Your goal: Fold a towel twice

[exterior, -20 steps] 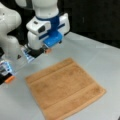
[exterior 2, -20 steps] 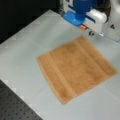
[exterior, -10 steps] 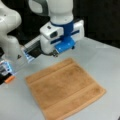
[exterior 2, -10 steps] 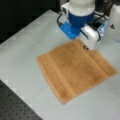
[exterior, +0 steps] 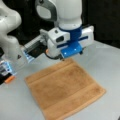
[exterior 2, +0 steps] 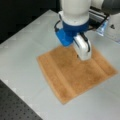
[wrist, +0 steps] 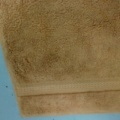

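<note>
You have bare surface [exterior 2: 27, 50] on all sides of the towel [exterior 2: 75, 72], nothing lying on it. The tool [exterior 2: 81, 56] hangs well above the towel's far edge, near the arm's base [exterior: 12, 47].

Towel [exterior: 65, 88] orange-tan terry in both front views [exterior 2: 75, 71], paler woven band stripes running near its edges; wrist view shows one pale band [wrist: 67, 87] near the 6 o'clock edge, darker mottled patches mid-cloth. Counter [exterior 2: 22, 50] pale grey, light blue in the wrist view [wrist: 6, 95]. Arm [exterior: 67, 15] white with a blue collar [exterior 2: 70, 30]. Backdrop [exterior: 105, 17] black. Small orange piece [exterior: 9, 79] at 9 o'clock.
</note>
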